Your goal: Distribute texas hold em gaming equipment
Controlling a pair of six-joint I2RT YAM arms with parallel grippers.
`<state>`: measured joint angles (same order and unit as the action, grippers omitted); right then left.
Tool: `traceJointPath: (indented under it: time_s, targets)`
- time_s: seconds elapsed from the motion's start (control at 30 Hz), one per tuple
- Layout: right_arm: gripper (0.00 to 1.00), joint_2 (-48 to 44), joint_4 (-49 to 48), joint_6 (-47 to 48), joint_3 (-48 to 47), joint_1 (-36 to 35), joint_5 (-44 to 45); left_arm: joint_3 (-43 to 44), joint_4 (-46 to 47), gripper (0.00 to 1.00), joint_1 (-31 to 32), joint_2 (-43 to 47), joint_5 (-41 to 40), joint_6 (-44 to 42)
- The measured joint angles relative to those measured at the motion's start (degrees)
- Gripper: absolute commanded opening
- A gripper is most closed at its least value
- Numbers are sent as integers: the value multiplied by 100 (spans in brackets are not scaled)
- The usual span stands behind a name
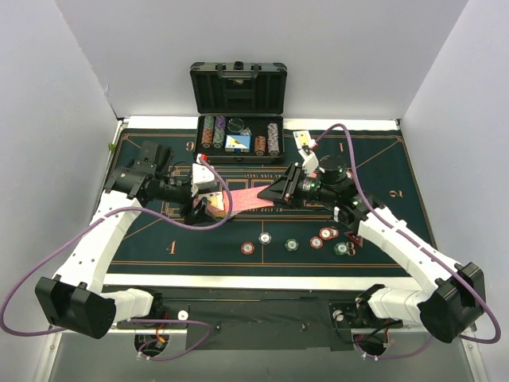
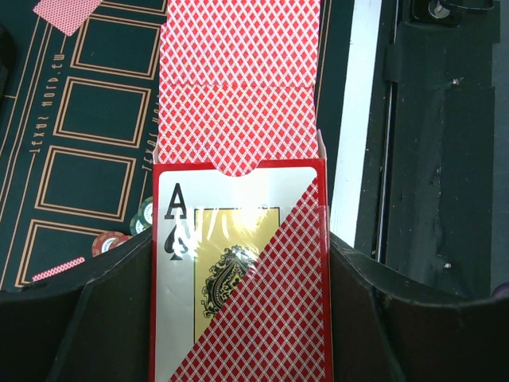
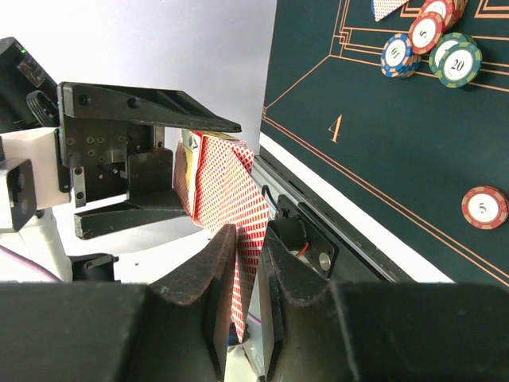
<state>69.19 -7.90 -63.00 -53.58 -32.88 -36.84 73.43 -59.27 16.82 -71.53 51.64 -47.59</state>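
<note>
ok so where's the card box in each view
top external: box left of centre, in the left gripper; right gripper pinches cards sticking out of it.
left wrist: box bottom centre, ace face showing.
right wrist: box left of centre, between the left gripper's fingers.
shared landmark: the chips on the felt.

Plain white walls (image 1: 262, 40) box in a white-edged table (image 1: 238, 281) covered by a dark green felt mat (image 1: 207, 259) with orange lines, lit evenly.
</note>
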Motion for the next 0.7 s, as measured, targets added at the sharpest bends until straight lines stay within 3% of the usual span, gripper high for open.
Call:
traceJointPath:
  time_s: [0.2, 0.47, 0.7]
  targets:
    - [0, -116, 0, -39, 0, 98, -33, 0, 42, 4, -7, 20, 9, 44]
    - [0, -175, 33, -68, 2, 175, -131, 0, 44, 4, -7, 22, 9, 48]
    - [0, -632, 151, -66, 151, 678, -308, 0, 46, 3, -11, 22, 9, 52]
